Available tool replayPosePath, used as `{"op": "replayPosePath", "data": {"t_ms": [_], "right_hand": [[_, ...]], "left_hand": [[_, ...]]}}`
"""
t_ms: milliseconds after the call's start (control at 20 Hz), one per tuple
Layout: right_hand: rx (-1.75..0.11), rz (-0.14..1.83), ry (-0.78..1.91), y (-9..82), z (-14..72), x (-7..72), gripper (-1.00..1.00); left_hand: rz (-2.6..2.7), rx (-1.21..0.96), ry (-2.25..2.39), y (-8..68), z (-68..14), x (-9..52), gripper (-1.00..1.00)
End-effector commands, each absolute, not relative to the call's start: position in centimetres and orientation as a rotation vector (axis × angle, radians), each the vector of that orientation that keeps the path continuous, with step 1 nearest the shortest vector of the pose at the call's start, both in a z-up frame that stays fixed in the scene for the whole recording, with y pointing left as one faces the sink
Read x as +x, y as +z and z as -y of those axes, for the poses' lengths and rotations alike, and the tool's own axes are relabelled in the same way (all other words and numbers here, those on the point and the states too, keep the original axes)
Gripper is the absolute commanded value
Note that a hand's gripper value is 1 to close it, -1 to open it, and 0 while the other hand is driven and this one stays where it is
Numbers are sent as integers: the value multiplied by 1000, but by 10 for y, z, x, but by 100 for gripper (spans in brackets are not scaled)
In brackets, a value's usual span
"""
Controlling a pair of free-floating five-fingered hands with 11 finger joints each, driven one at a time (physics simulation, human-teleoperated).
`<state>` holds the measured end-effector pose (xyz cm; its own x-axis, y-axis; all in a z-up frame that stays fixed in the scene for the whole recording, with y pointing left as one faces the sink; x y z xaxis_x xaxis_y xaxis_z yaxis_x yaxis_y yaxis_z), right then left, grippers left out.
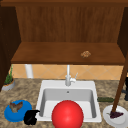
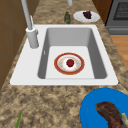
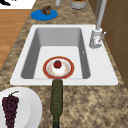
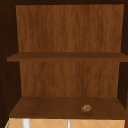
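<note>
Down at the lower left of the front view, the left hand (image 1: 31, 117) is hovering over the front edge of the surface (image 1: 25, 91), its fingers (image 1: 35, 111) curling inward around nothing. It is sitting just right of the blue plate (image 1: 11, 115), nearly touching its rim, and just left of the sink (image 1: 45, 86). The blue plate is carrying a brown piece of meat (image 1: 16, 106); in the left side view that plate (image 2: 91, 110) is filling the lower right corner with the meat (image 2: 110, 113) lying on it.

In the front view a big red ball (image 1: 67, 114) is covering the front middle of the sink. In the two side views, a red-rimmed plate (image 2: 60, 57) is lying on the sink floor with a small red fruit (image 2: 70, 62) at its centre. The faucet (image 1: 68, 76) is standing at the back rim of the sink.

At the lower right of the front view a white plate (image 1: 110, 119) is holding dark grapes (image 1: 116, 114), and a dark green bottle (image 1: 105, 99) is lying on the surface between that plate and the sink. A potted plant (image 1: 8, 81) is standing at the far left. On the lower cabinet shelf (image 4: 50, 107) in the upper view, a small brown lump (image 4: 86, 108) is resting toward the right.
</note>
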<state>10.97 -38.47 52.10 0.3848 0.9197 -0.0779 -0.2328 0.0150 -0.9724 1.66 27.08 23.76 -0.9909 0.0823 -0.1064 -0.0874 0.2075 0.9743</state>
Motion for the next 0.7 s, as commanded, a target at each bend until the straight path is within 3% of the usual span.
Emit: {"op": "replayPosePath", "data": {"t_ms": [0, 650], "right_hand": [[-1172, 739, 1021, 503, 358, 132, -100], [-1263, 525, 905, 494, 337, 202, -100]], "left_hand": [[-2333, -5, 1897, 238, -271, 17, 0], [-2333, -5, 1897, 238, -271, 17, 0]]}}
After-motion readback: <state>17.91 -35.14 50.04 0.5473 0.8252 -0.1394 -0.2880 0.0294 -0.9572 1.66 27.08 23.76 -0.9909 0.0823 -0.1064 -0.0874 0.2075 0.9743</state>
